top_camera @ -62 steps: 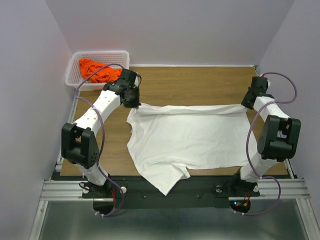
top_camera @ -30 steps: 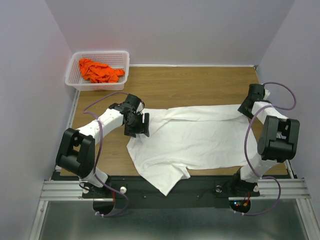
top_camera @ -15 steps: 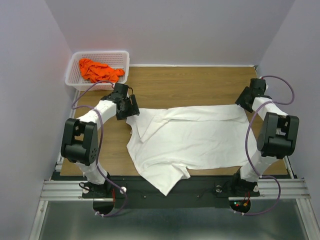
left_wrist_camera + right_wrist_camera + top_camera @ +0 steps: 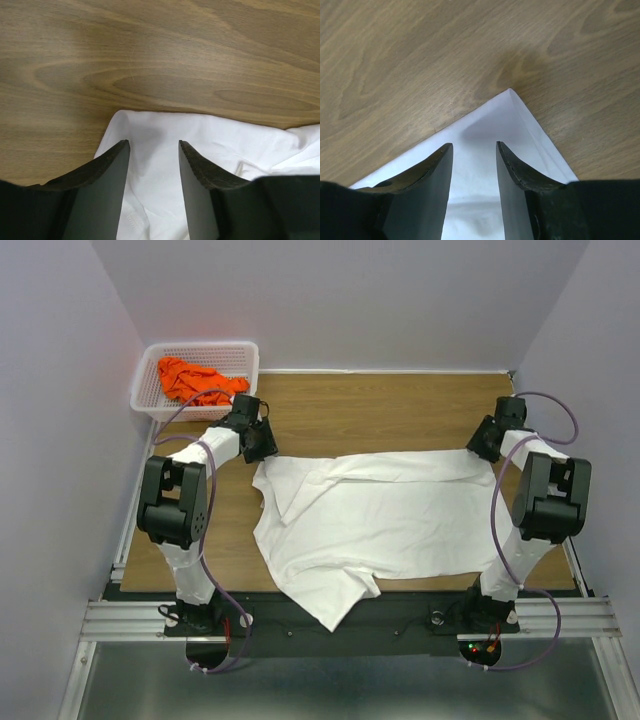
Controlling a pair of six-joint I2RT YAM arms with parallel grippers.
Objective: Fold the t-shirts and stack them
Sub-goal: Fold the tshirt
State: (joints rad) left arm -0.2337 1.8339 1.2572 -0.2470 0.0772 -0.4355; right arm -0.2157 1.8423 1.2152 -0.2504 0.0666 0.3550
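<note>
A white t-shirt (image 4: 385,515) lies spread flat across the wooden table (image 4: 380,410), with one sleeve hanging over the near edge. My left gripper (image 4: 266,448) is at its far left corner. In the left wrist view the left gripper (image 4: 154,145) stands open, jaws apart above the white cloth (image 4: 150,170). At the far right corner sits my right gripper (image 4: 479,449). The right wrist view has the right gripper (image 4: 474,145) open too, straddling the pointed shirt corner (image 4: 512,112). An orange t-shirt (image 4: 195,380) lies crumpled in the basket.
A white mesh basket (image 4: 200,346) stands at the far left corner of the table. Grey walls close in on three sides. Bare wood runs along the far side beyond the white shirt. A black rail (image 4: 400,615) borders the near edge.
My left gripper came down at the shirt's far left corner. The right gripper shifted slightly to the left at the right corner.
</note>
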